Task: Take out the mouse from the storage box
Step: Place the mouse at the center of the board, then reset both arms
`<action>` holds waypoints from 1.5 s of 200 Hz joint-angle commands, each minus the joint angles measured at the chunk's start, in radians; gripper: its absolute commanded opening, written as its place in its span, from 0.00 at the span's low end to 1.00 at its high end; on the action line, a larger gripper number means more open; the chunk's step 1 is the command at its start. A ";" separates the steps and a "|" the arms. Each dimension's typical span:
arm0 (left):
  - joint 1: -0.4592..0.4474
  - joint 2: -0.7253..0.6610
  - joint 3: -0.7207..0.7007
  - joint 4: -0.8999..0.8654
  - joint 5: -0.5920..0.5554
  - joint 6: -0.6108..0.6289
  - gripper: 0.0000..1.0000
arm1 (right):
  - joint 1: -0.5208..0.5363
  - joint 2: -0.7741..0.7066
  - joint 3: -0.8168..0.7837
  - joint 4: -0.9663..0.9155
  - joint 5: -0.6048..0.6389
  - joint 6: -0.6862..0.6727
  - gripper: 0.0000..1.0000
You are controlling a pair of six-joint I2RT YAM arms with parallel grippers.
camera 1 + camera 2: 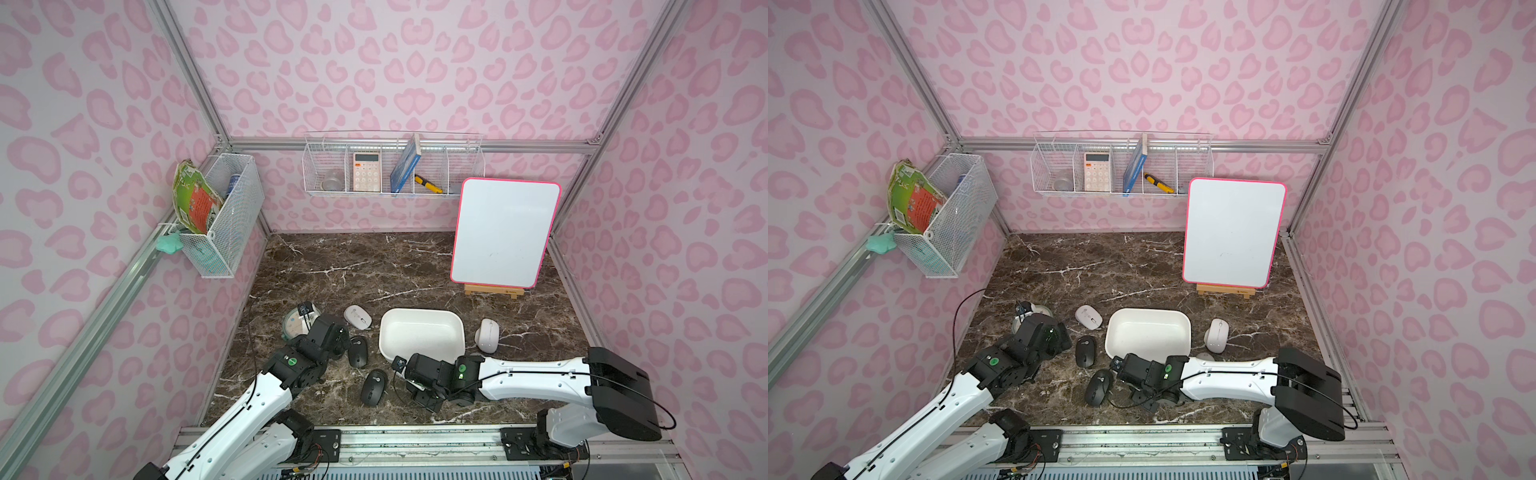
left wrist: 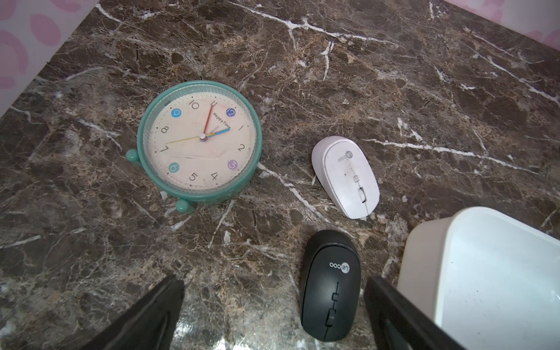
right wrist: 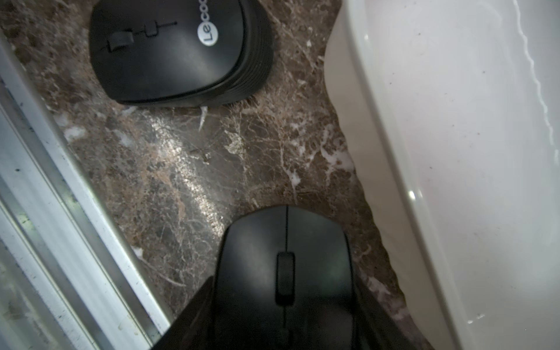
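The white storage box (image 1: pixel 422 318) (image 1: pixel 1148 314) sits mid-table, and its inside shows no mouse in both top views. My right gripper (image 1: pixel 419 392) (image 3: pixel 283 303) is shut on a black mouse (image 3: pixel 285 266), low over the table just in front of the middle of the box's front side. A second black mouse (image 1: pixel 373 387) (image 3: pixel 178 51) lies to its left. My left gripper (image 1: pixel 338 338) (image 2: pixel 275 303) stands open left of the box (image 2: pixel 485 272). A third black mouse (image 1: pixel 357 351) (image 2: pixel 330 285) lies on the table just right of that gripper, untouched.
A white mouse (image 1: pixel 357 316) (image 2: pixel 345 177) lies behind the left gripper, another white mouse (image 1: pixel 487 336) right of the box. A teal clock (image 2: pixel 198 141) lies face up at the left. A whiteboard on an easel (image 1: pixel 505 232) stands back right. The metal rail (image 3: pixel 60 212) borders the front.
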 commanded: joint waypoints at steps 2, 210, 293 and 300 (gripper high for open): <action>0.000 0.000 0.007 -0.012 -0.016 0.000 0.98 | 0.000 0.016 0.000 0.023 -0.007 -0.015 0.52; 0.001 -0.069 0.001 0.011 -0.015 0.005 0.99 | 0.004 -0.209 0.045 -0.034 0.293 0.028 0.83; 0.000 -0.112 -0.114 0.369 -0.050 0.161 0.99 | -0.361 -0.637 -0.237 0.303 0.542 0.183 0.93; 0.000 -0.088 -0.116 0.411 -0.066 0.170 0.99 | -0.389 -0.685 -0.284 0.363 0.541 0.178 0.96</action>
